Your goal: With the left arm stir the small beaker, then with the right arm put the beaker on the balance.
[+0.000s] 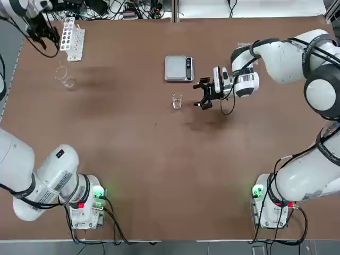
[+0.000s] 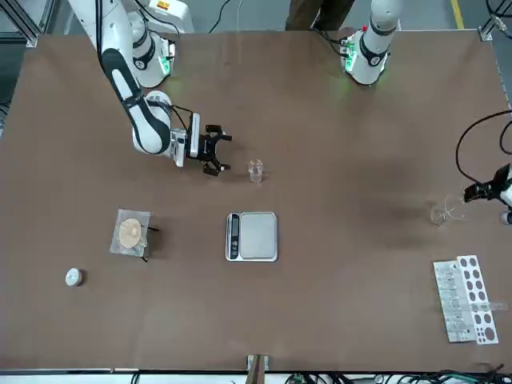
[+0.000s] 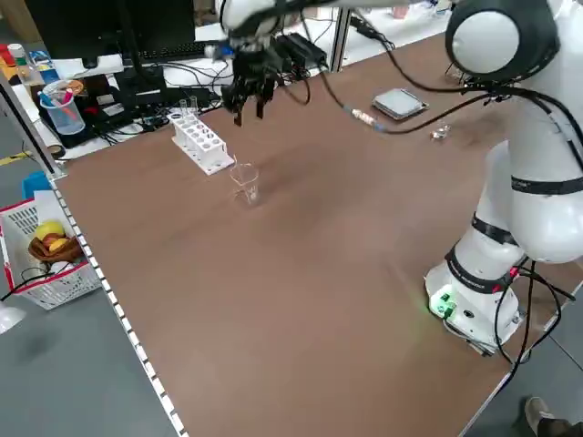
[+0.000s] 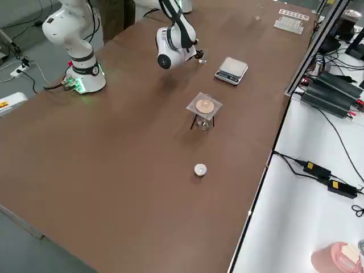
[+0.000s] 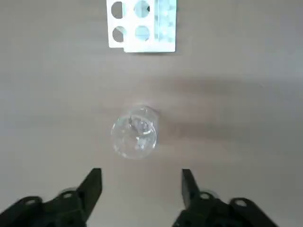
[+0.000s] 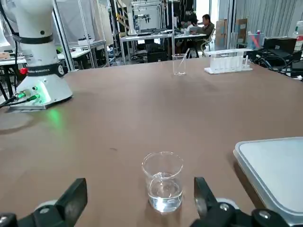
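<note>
While the right gripper (image 1: pixel 203 95) waits wide open beside it, the small beaker (image 6: pixel 163 181) stands upright, clear, with a little water.

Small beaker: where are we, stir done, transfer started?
Stir looks over: the left gripper is up by the test-tube rack, jaws apart, holding nothing. In hand: the right gripper, jaws open, sits level beside the small beaker, not gripping yet. Left: grasp it and set it on the balance, whose plate is bare.
</note>
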{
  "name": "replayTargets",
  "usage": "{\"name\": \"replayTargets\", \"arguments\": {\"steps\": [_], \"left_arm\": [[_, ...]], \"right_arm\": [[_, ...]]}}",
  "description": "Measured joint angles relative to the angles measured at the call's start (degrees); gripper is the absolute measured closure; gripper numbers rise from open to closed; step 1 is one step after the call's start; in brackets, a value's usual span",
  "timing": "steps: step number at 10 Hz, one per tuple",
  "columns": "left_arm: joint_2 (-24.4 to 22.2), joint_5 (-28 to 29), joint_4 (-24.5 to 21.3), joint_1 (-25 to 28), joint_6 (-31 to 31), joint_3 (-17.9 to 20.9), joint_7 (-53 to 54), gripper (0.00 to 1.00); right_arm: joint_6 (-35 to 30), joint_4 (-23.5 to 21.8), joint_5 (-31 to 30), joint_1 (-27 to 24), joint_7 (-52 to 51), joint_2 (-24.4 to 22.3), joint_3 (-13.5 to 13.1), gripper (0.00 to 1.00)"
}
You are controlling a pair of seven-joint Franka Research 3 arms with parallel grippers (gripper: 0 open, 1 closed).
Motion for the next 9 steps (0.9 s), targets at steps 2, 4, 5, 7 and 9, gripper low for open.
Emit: {"name": "replayTargets", "arguments": {"steps": [2,4,5,7,9], "left_arm": [[-2.59,-0.94,3.67,-0.04,-4.49,-0.7,-1.2,0.04],[-2.94,-5.19,7.76,-0.78,-8.74,0.01,-1.96,0.0],[-3.03,-6.26,10.81,-4.7,-12.59,3.65,-1.96,0.0],[-3.53,-8.49,15.39,-21.79,-16.66,19.32,-1.96,0.0],[-5.9,-13.74,16.22,-35.8,-18.16,30.7,-2.77,0.01]], "right_arm": [[-0.01,0.17,0.71,0.0,-1.52,1.46,-0.04,0.0],[-0.12,0.6,2.41,0.14,-2.44,2.92,-0.01,0.0],[-0.12,0.75,3.68,0.59,-2.75,3.69,-0.01,0.0],[-0.1,0.88,5.48,1.82,-3.25,5.15,-0.01,0.0],[-0.05,1.04,6.14,2.37,-4.26,6.52,-0.03,0.0]]}}
